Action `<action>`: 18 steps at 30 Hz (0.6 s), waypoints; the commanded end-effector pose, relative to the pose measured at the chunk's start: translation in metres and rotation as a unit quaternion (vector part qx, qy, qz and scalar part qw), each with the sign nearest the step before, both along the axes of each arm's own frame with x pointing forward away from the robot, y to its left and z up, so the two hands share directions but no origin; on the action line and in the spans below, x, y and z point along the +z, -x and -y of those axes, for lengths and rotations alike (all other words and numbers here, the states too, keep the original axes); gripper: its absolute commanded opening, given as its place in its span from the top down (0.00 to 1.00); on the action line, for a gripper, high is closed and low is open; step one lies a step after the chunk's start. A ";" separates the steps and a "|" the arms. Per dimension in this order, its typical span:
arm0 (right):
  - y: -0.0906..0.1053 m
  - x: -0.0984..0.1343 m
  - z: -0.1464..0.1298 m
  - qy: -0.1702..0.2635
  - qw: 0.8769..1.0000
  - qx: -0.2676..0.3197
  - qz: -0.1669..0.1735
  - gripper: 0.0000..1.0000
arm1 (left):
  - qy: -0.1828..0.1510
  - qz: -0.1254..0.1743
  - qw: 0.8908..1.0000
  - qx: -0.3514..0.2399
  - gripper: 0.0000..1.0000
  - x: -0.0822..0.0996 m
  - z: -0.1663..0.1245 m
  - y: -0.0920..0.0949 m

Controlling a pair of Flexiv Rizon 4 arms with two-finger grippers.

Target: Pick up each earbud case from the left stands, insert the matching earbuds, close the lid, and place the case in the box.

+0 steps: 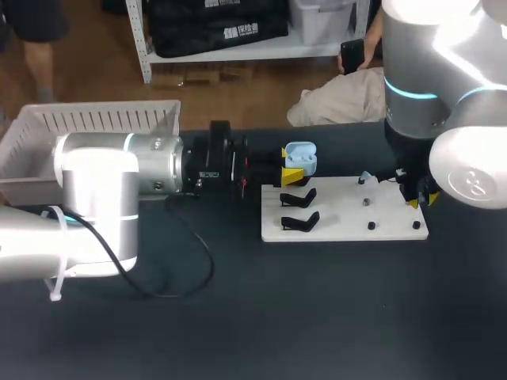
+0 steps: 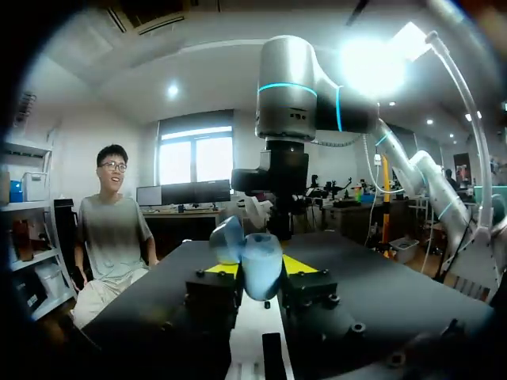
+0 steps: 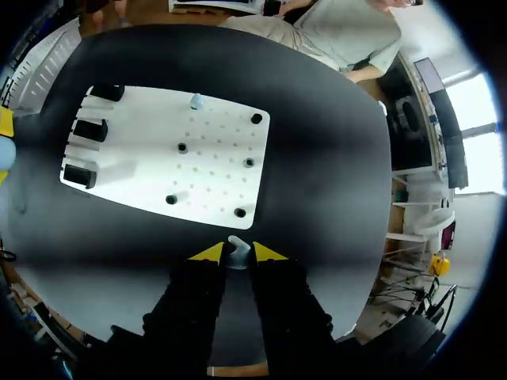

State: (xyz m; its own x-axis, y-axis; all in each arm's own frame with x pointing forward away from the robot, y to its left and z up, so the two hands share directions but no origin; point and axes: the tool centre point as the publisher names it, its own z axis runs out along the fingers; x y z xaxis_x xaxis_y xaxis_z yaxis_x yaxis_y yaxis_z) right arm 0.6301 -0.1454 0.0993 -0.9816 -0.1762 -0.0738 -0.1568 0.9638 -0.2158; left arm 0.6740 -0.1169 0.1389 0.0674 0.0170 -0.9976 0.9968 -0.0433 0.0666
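Note:
A light blue earbud case (image 1: pixel 301 157) with its lid open is held above the table, and my left gripper (image 1: pixel 294 165) is shut on it from both sides. In the left wrist view the case (image 2: pixel 261 267) sits between the yellow tips, its lid (image 2: pixel 225 239) tilted back. My right gripper (image 3: pixel 238 254) is shut on a small pale earbud (image 3: pixel 238 245) just off the near edge of the white board (image 3: pixel 214 170); in the head view this gripper (image 1: pixel 418 196) hangs at the board's right end. Another pale earbud (image 3: pixel 196 100) stands on a peg at the board's far edge.
Three black case stands (image 3: pixel 89 129) line one end of the board, and two (image 1: pixel 299 210) show empty in the head view. Several black pegs (image 3: pixel 249 163) dot the board. A white slatted box (image 1: pixel 95 120) sits at the table's back left. A black cable (image 1: pixel 194 253) loops beside my left arm.

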 end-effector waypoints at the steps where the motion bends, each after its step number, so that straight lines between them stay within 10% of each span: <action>1: 0.014 0.048 -0.019 0.001 1.000 -0.009 0.001 1.00 | 0.002 0.002 1.000 0.003 1.00 -0.001 0.000 0.001; 10: 0.022 0.106 -0.090 -0.023 1.000 -0.005 0.017 1.00 | 0.002 0.002 1.000 0.003 1.00 -0.001 0.000 0.001; 18: 0.017 0.112 -0.139 -0.014 1.000 0.020 0.008 1.00 | 0.002 0.002 1.000 0.003 1.00 -0.001 0.000 0.001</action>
State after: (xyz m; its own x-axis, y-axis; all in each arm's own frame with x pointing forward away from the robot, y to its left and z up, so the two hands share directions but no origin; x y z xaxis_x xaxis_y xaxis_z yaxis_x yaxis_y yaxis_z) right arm 0.6037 -0.0238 0.2122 -0.9676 -0.2158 -0.1308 -0.1943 0.9679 -0.1595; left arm 0.6740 -0.1168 0.1389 0.0674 0.0170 -0.9976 0.9968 -0.0432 0.0666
